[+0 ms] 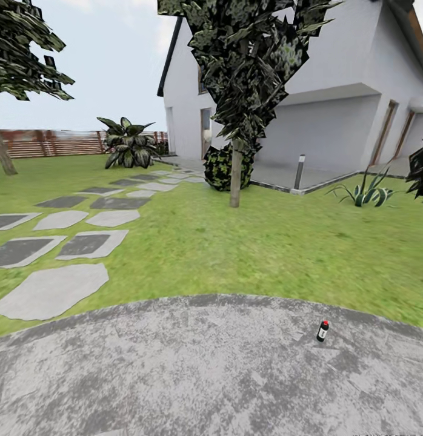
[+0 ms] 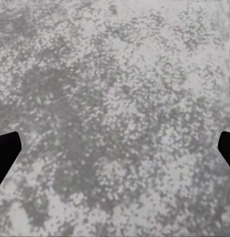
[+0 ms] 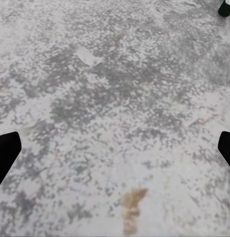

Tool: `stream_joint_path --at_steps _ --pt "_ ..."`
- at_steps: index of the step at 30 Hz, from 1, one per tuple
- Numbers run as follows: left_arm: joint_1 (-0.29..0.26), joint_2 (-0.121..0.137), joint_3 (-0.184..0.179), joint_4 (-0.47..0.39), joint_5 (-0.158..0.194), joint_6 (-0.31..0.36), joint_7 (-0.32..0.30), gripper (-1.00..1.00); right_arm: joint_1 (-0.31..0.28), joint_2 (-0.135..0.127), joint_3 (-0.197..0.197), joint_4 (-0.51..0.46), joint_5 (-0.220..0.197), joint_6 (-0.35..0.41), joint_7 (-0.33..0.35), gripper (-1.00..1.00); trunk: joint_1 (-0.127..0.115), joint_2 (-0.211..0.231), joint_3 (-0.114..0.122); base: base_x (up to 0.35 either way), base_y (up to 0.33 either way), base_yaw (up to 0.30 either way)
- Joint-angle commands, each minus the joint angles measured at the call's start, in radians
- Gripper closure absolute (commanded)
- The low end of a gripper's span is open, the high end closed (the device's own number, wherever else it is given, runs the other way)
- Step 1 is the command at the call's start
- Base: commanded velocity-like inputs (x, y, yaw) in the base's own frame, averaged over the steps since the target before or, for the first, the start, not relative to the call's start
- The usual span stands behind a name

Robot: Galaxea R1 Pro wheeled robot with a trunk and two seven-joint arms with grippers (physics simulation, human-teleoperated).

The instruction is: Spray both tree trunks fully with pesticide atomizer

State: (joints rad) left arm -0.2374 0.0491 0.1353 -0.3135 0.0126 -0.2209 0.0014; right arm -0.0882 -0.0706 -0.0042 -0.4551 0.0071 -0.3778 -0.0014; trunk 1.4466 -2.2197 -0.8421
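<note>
The small dark spray bottle with a white label band and a red-topped head — the pesticide atomizer (image 1: 322,330) — stands upright on the mottled grey paved circle (image 1: 193,369), not on grass, a little short of where the paving meets the green lawn (image 1: 284,254). In the right wrist view a dark shape at the frame's corner (image 3: 225,7) is probably that bottle: well ahead of the right gripper (image 3: 115,148) and off to one side, nowhere near its span.

Both claws are spread wide, each showing a black fingertip at either edge of its view, with bare speckled paving between. The left gripper (image 2: 115,148) hangs the same way over empty stone. I judge this a pre-grasp posture — arms low, jaws ready — with the approach not yet made.

Beyond the lawn stands a dark-leaved tree on a pale trunk (image 1: 236,172) before the white house (image 1: 333,91); grey stepping stones (image 1: 54,290) lead off.
</note>
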Motion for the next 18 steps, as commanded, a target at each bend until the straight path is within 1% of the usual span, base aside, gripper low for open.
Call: stream_joint_path --at_steps 1,15,18 --pt "0.0 0.0 0.001 0.001 0.001 -0.003 0.0 -1.0 -0.001 0.0 0.0 0.001 0.001 -0.003 0.0 -1.0 0.0 0.0 -0.001 0.162 0.0 -0.277" --pt "0.0 0.0 0.001 0.001 0.001 -0.003 0.0 -1.0 -0.001 0.0 0.0 0.001 0.001 -0.003 0.0 -1.0 0.0 0.0 0.004 0.009 0.0 -0.283" --pt "0.0 0.0 0.001 0.001 0.001 -0.003 0.0 -1.0 -0.001 0.0 0.0 0.0 0.0 -0.003 0.0 -1.0 0.0 0.0 0.004 0.0 0.0 -0.142"
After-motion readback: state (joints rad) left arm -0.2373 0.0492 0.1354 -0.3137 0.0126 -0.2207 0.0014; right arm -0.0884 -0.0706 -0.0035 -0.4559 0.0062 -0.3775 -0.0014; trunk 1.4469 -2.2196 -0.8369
